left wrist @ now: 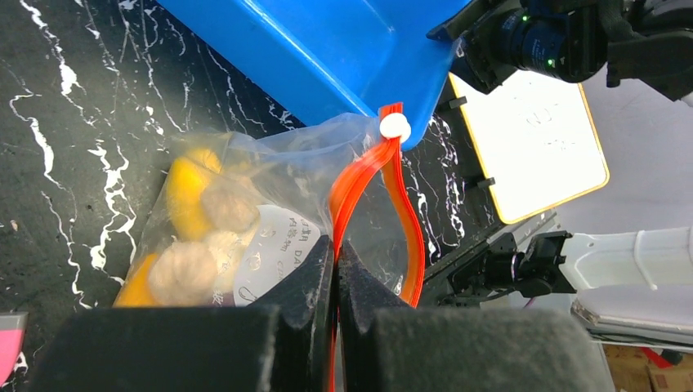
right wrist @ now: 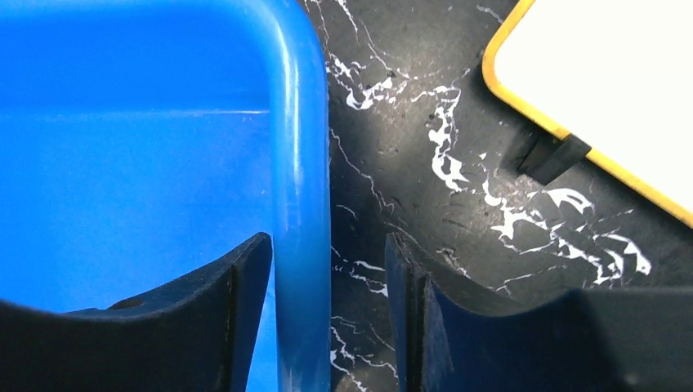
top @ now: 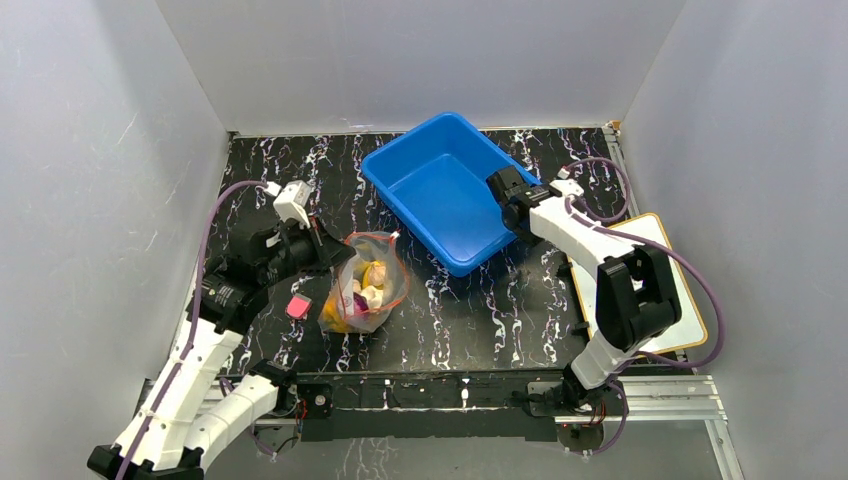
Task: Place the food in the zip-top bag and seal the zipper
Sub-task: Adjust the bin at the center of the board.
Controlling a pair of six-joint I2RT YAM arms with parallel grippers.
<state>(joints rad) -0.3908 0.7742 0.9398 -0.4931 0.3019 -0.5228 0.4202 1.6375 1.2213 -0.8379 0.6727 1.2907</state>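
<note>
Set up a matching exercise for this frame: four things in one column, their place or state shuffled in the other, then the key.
Things
1. left gripper
2. right gripper
3. pink block
4. food

Place or state
A. inside the zip-top bag
B. open, one finger on each side of the blue bin rim
C. lying on the table just left of the bag
D. shut on the zipper

Pairs: 1-D, 2-B, 3-C, 4-A
</note>
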